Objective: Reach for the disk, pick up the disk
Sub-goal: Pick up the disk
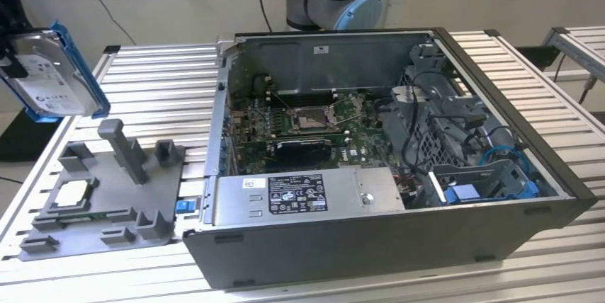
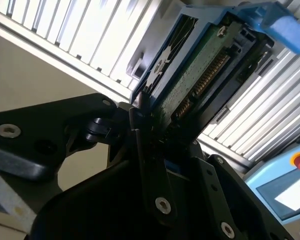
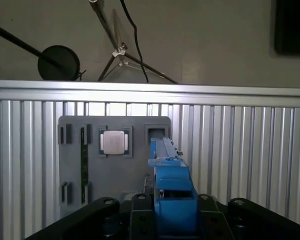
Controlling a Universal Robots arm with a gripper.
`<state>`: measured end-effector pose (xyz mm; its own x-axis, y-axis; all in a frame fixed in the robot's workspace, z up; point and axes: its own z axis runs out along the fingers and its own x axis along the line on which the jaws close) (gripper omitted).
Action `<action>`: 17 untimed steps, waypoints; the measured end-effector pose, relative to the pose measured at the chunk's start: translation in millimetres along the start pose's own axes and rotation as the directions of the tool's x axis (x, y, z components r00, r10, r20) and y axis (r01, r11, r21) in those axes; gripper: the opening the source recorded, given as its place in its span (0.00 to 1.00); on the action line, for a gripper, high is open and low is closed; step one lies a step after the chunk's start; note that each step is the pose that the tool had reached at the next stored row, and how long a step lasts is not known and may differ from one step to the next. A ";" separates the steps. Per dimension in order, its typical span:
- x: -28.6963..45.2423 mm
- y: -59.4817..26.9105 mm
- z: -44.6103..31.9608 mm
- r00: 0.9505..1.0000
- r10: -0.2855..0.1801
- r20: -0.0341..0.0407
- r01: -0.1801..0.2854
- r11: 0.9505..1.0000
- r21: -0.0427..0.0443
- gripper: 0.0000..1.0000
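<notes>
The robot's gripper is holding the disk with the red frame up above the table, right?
No, the frame is blue, not red. In the exterior view the gripper holds the disk up above the table.

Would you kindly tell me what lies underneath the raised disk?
Below the disk, the grey fixture plate holding a processor chip rests on the slatted table; the disk hides part of the plate.

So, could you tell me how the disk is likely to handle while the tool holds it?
Probably stiff: the disk is a metal slab in a blue bracket, so it should not sag. Likely heavy for its size; clamped at one end by the tool, it might pivot. Its exposed circuit board looks vulnerable to knocks.
</notes>
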<state>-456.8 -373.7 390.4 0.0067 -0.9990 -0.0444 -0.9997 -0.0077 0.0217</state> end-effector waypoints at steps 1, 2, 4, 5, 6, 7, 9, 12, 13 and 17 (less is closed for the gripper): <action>-0.1 0.0 -2.1 1.000 0.000 0.000 0.000 1.000 0.000 0.00; -0.2 0.1 -4.1 1.000 0.000 0.000 0.000 1.000 0.000 0.00; -0.4 0.2 -9.1 1.000 0.000 0.000 0.000 1.000 0.000 0.00; -0.6 0.3 -11.8 1.000 0.000 0.000 0.000 1.000 0.000 0.00; -0.7 0.3 -14.5 1.000 0.000 0.000 0.000 1.000 0.000 0.00; -0.8 0.4 -17.1 1.000 0.000 0.000 0.000 1.000 0.000 0.00; -1.0 0.5 -22.1 1.000 0.000 0.000 0.000 1.000 0.000 0.00; -1.4 0.7 -29.8 1.000 0.000 0.000 0.000 1.000 0.000 0.00; -1.5 0.8 -32.6 1.000 0.000 0.000 0.000 1.000 0.000 0.00; -2.1 1.0 -45.2 1.000 0.000 0.000 0.000 1.000 0.000 0.00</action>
<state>-456.9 -373.6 435.7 0.0066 -0.9990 -0.0444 -0.9997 -0.0076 0.0217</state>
